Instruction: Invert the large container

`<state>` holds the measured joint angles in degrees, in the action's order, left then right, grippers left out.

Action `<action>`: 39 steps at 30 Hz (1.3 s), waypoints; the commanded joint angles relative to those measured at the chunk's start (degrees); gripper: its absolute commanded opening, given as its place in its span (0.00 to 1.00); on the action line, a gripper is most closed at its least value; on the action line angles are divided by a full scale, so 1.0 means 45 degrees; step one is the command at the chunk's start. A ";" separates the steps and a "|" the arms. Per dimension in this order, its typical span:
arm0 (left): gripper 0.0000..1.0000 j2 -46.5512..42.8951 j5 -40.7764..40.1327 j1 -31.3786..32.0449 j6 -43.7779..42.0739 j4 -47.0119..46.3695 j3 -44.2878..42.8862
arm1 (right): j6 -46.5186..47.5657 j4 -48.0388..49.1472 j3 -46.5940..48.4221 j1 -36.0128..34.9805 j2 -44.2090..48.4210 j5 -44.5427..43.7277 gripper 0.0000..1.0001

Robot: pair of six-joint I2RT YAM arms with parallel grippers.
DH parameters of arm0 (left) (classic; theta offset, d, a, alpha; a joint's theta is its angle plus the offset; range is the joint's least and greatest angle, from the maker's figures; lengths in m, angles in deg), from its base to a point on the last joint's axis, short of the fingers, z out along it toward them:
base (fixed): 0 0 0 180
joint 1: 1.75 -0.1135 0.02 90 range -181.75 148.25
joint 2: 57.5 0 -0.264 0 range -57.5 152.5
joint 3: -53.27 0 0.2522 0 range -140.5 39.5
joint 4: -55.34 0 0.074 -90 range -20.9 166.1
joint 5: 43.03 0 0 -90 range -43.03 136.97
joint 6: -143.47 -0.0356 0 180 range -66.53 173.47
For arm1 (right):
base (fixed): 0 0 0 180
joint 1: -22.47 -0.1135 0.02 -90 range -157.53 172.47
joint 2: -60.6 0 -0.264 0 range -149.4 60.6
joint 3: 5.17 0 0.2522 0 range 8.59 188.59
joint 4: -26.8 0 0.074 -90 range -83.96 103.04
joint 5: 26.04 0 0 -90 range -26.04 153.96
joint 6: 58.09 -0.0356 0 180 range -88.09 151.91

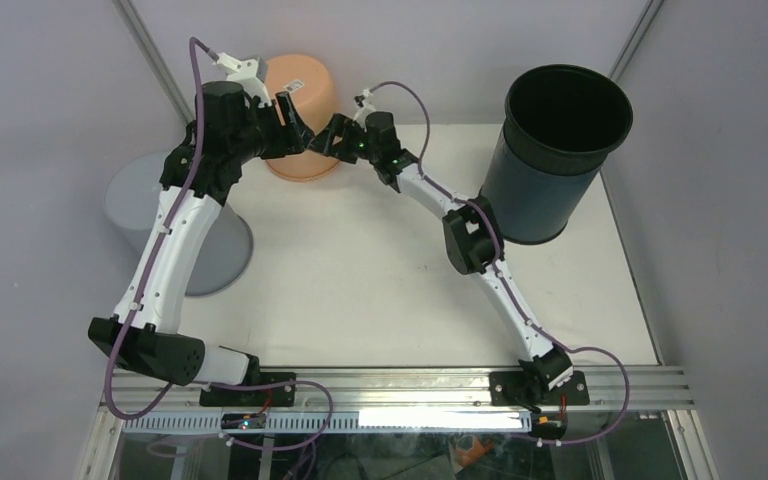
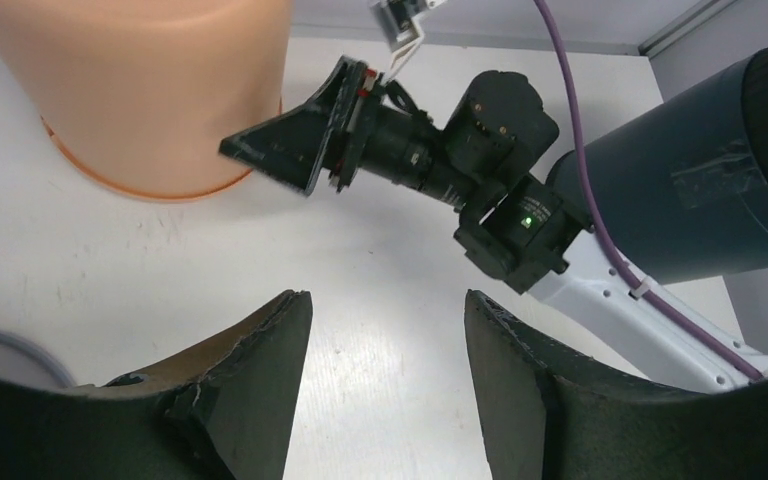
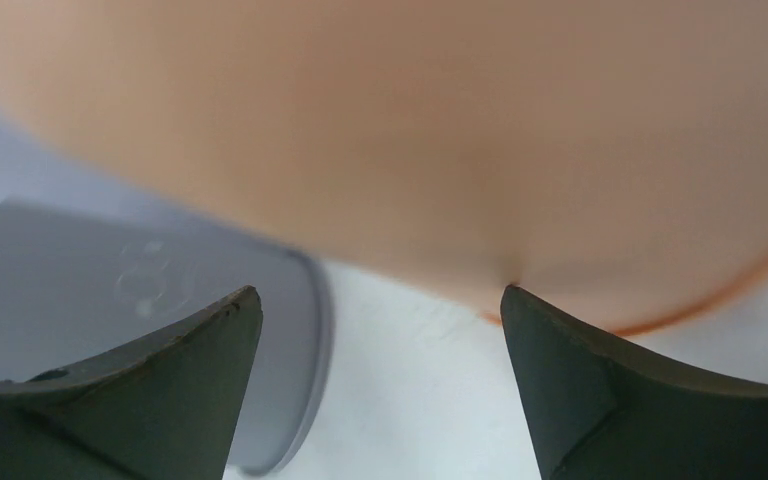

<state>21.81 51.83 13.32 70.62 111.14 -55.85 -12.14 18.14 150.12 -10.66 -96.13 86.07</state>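
Note:
The large dark container [image 1: 552,150] stands upright with its mouth up at the back right; its side also shows in the left wrist view [image 2: 710,200]. An orange container [image 1: 305,120] stands upside down at the back middle. My left gripper [image 1: 298,138] is open and empty, high over the table in front of the orange container [image 2: 150,90]. My right gripper [image 1: 322,140] is open and empty, pointing at the orange container [image 3: 410,130], with one fingertip [image 3: 520,305] against its wall near the rim. Both grippers are well away from the dark container.
A grey container [image 1: 185,225] stands upside down at the left edge, partly under my left arm, and shows in the right wrist view [image 3: 110,300]. The white table [image 1: 360,290] ends at a metal rail in front. The two gripper tips nearly meet only as seen from above.

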 commanded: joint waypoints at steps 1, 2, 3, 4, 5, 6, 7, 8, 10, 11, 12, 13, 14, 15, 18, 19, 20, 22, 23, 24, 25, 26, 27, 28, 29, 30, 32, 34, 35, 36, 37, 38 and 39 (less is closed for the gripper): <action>0.60 0.0378 0.0366 0.0130 0.0192 -0.0359 0.0208 | -0.0372 0.2482 -0.1942 -0.0093 0.2017 0.2113 0.93; 0.60 0.0483 0.0460 0.0128 0.0193 -0.0446 0.0213 | -0.0472 0.2594 -0.3254 0.0111 0.2697 0.2159 0.93; 0.60 0.0836 0.0496 0.0128 0.0230 -0.0599 0.0156 | -0.0490 0.2604 -0.4255 0.0341 0.3319 0.2307 0.92; 0.60 0.1131 0.0515 0.0137 0.0308 -0.0737 0.0044 | -0.0416 0.2497 -0.5118 0.0558 0.3992 0.2503 0.91; 0.60 0.1405 0.0591 0.0129 0.0369 -0.0909 -0.0145 | -0.0314 0.2342 -0.6154 0.0744 0.4918 0.2686 0.90; 0.61 0.1686 0.0620 0.0128 0.0418 -0.1096 -0.0384 | -0.0011 0.2159 -0.7181 0.0850 0.5344 0.2819 0.90; 0.62 0.2080 0.0602 0.0130 0.0444 -0.1244 -0.0729 | 0.0476 0.1821 -0.8157 0.0903 0.6079 0.2865 0.89; 0.63 0.2503 0.0638 0.0138 0.0430 -0.1389 -0.1128 | 0.0967 0.1499 -0.9229 0.0885 0.7047 0.2768 0.89; 0.65 0.3601 0.0898 0.0150 0.0387 -0.1530 -0.2122 | 0.1822 0.0833 -1.1084 0.0734 0.8479 0.2431 0.89; 0.66 0.4255 0.0978 0.0187 0.0396 -0.1572 -0.2701 | 0.2124 0.0608 -1.2038 0.0602 0.9173 0.2272 0.89; 0.66 0.4903 0.1037 0.0240 0.0382 -0.1680 -0.3291 | 0.2371 0.0373 -1.2866 0.0530 0.9902 0.2052 0.89; 0.66 0.5534 0.0998 0.0286 0.0344 -0.1800 -0.3927 | 0.2529 0.0168 -1.3738 0.0440 1.0584 0.1829 0.89; 0.67 0.6184 0.0873 0.0374 0.0300 -0.1991 -0.4431 | 0.2664 -0.0007 -1.4524 0.0370 1.1253 0.1555 0.89; 0.67 0.6751 0.0741 0.0449 0.0251 -0.2223 -0.4928 | 0.2746 -0.0136 -1.5252 0.0283 1.1930 0.1362 0.89; 0.68 0.8324 0.0503 0.0798 0.0185 -0.3072 -0.6228 | 0.3029 -0.0724 -1.7049 0.0047 1.3750 0.0710 0.90; 0.69 0.8701 0.0501 0.0968 0.0139 -0.3512 -0.6496 | 0.3151 -0.1014 -1.7454 -0.0043 1.4261 0.0531 0.90; 0.70 0.9014 0.0435 0.1236 0.0109 -0.4029 -0.6622 | 0.3266 -0.1249 -1.7859 -0.0117 1.4735 0.0338 0.90; 0.74 0.9542 -0.0144 0.1670 -0.0039 -0.5089 -0.6690 | 0.3505 -0.1867 -1.8413 -0.0226 1.5558 -0.0095 0.90; 0.74 0.9837 -0.0507 0.1868 -0.0116 -0.5561 -0.6798 | 0.3567 -0.2117 -1.8645 -0.0250 1.5879 -0.0268 0.91; 0.75 1.0230 -0.0904 0.1996 -0.0167 -0.5899 -0.6975 | 0.3600 -0.2319 -1.8838 -0.0241 1.6180 -0.0431 0.91; 0.76 1.0626 -0.1332 0.2080 -0.0176 -0.6131 -0.7283 | 0.3645 -0.2503 -1.8977 -0.0237 1.6435 -0.0554 0.91; 0.76 1.1127 -0.1813 0.2125 -0.0160 -0.6307 -0.7677 | 0.3653 -0.2670 -1.9099 -0.0239 1.6618 -0.0625 0.91; 0.76 1.1746 -0.2356 0.2120 -0.0207 -0.6451 -0.8160 | 0.3654 -0.2874 -1.9137 -0.0237 1.6797 -0.0693 0.91; 0.76 1.2129 -0.3047 0.2135 -0.0350 -0.6659 -0.8410 | 0.3632 -0.2965 -1.9183 -0.0237 1.6927 -0.0736 0.91; 0.77 1.2435 -0.3695 0.2124 -0.0551 -0.6895 -0.8548 | 0.3605 -0.3031 -1.9208 -0.0237 1.7009 -0.0775 0.91; 0.78 1.2703 -0.4259 0.2140 -0.0852 -0.7152 -0.8605 | 0.3572 -0.3092 -1.9211 -0.0237 1.7080 -0.0814 0.91; 0.80 1.3069 -0.5343 0.2137 -0.1383 -0.7576 -0.8656 | 0.3496 -0.3107 -1.9242 -0.0257 1.7197 -0.0828 0.91; 0.82 1.3209 -0.6570 0.2121 -0.2195 -0.8124 -0.8411 | 0.3481 -0.3107 -1.9256 -0.0261 1.7278 -0.0844 0.91; 0.84 1.3208 -0.7272 0.2093 -0.2603 -0.8477 -0.8155 | 0.3481 -0.3107 -1.9256 -0.0259 1.7300 -0.0850 0.92; 0.85 1.3166 -0.7785 0.2007 -0.2954 -0.8771 -0.7838 | 0.3498 -0.3134 -1.9222 -0.0257 1.7307 -0.0831 0.92; 0.85 1.3070 -0.8142 0.1891 -0.3227 -0.9044 -0.7483 | 0.3544 -0.3205 -1.9184 -0.0256 1.7295 -0.0831 0.92; 0.86 1.2929 -0.8497 0.1723 -0.3393 -0.9300 -0.7068 | 0.3555 -0.3239 -1.9169 -0.0256 1.7307 -0.0846 0.92; 0.86 1.2711 -0.8844 0.1528 -0.3451 -0.9633 -0.6552 | 0.3571 -0.3253 -1.9177 -0.0256 1.7308 -0.0872 0.92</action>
<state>82.88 24.73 22.78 61.99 78.84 -89.59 2.54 2.84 63.20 -11.75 -20.72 83.44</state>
